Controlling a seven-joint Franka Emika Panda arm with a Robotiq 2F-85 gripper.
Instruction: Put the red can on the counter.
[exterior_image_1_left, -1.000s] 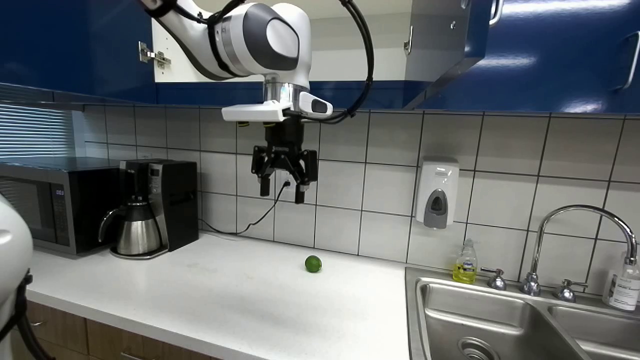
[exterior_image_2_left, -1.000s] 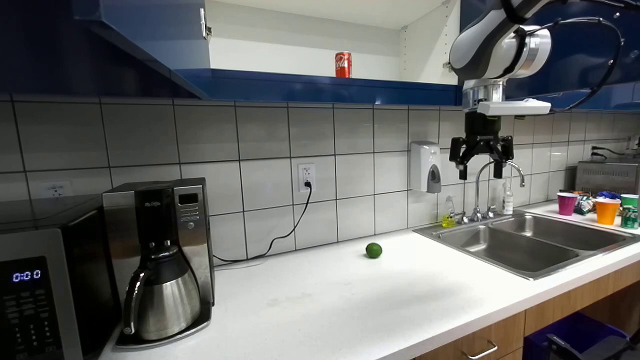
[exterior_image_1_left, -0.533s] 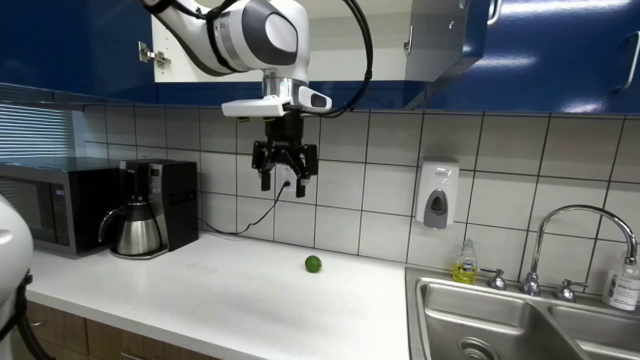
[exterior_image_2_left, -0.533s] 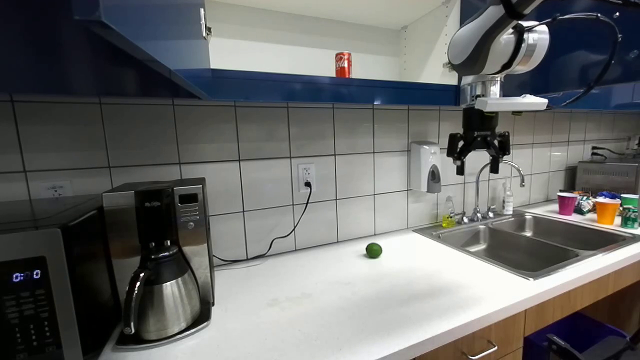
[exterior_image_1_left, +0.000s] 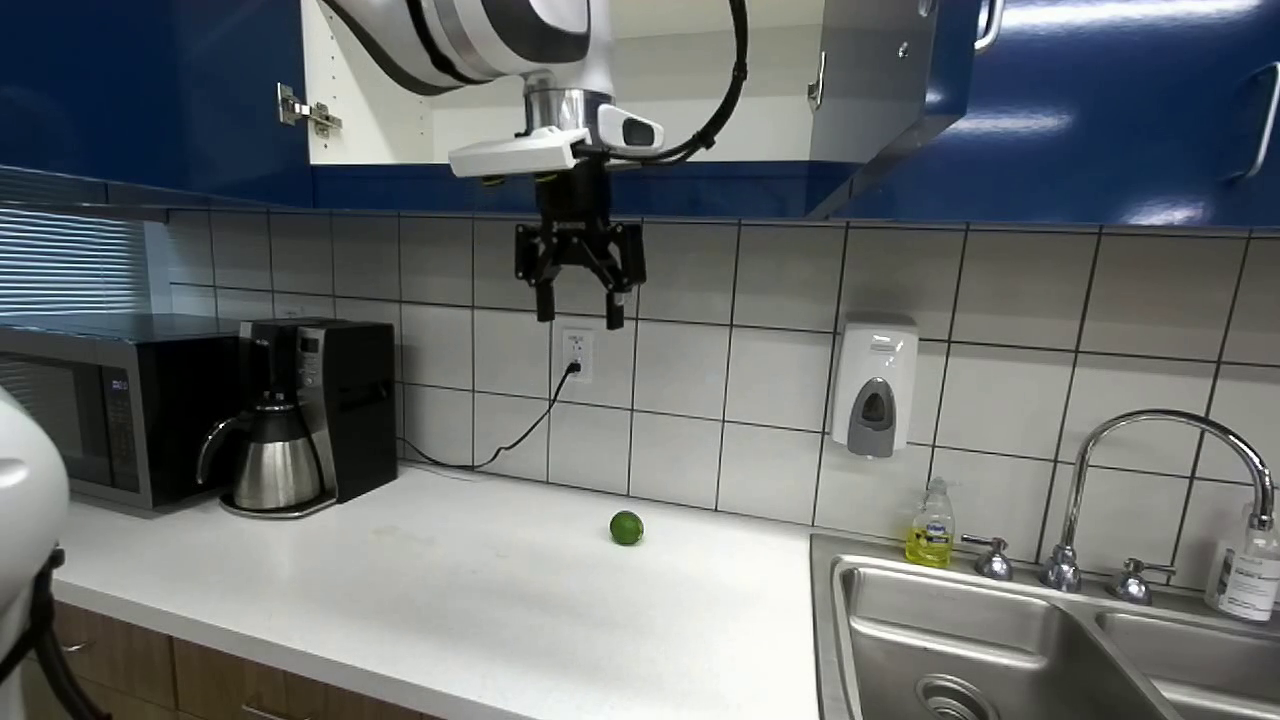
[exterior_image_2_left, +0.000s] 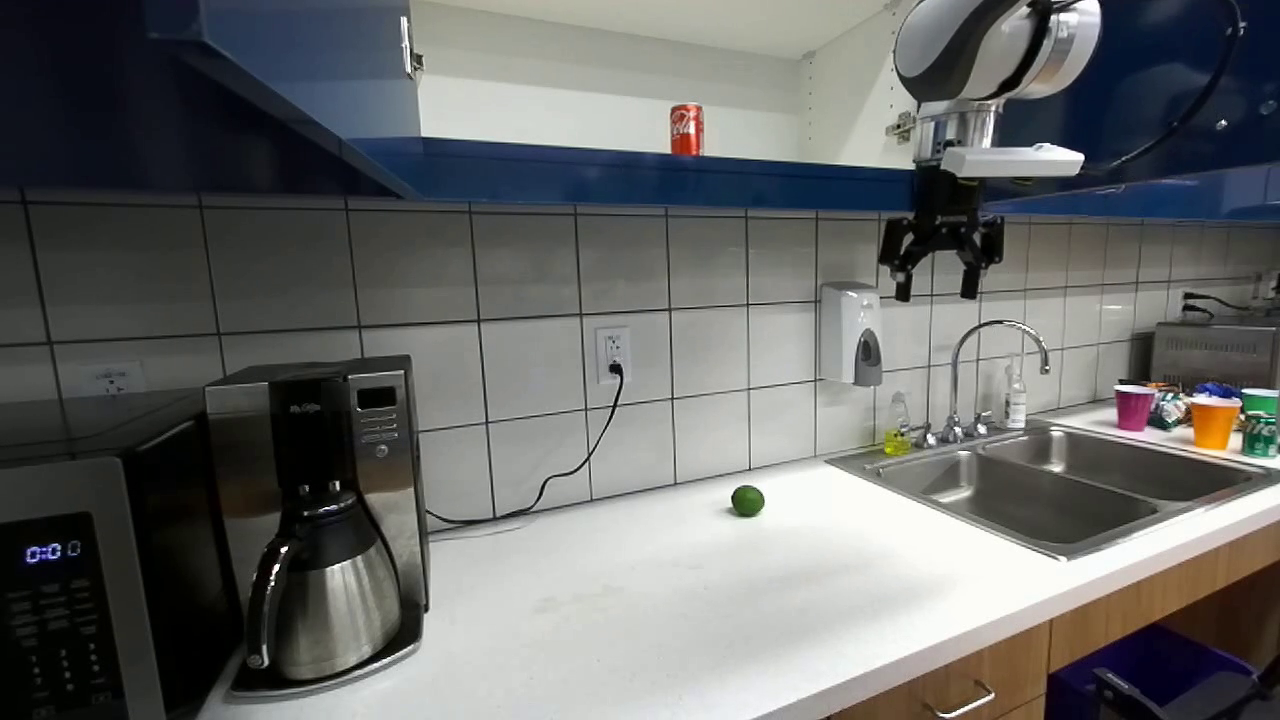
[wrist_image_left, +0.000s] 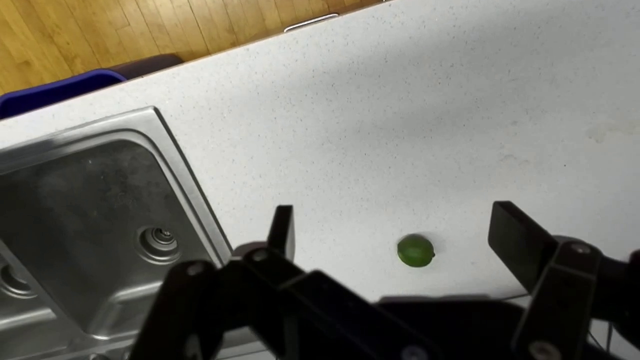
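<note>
Gripper spread wide, red can up in the cabinet

I've got the fingers well apart, tips pointing down, high over the counter. Look between them in the wrist view and there's the lime, down near the tiled wall, with the sink off to the side. The tap rises at the sink's back, and the dispenser hangs on the wall.

Overhead I'm reading the cabinet's blue lip: it runs above my fingers' level and below most of the red can, standing in the way between the two. In an exterior view an open door juts out at one end, and my arm crosses in front of the opening.

And here's the red can: upright, long axis vertical, white lettering turned toward the camera in an exterior view. In view its lower end meets the lip; whether its foot is hidden there, I can't tell. It's well apart from the gripper, higher and off to one side.

Room, now: the cabinet's white inside shows on either side of the red can. Below, the counter makes a long stretch from the coffee maker to the sink. Its front edge gives onto wood floor, purple bin just below. Far end, past the sink: pink cup, orange cup and green can, on the counter.
</note>
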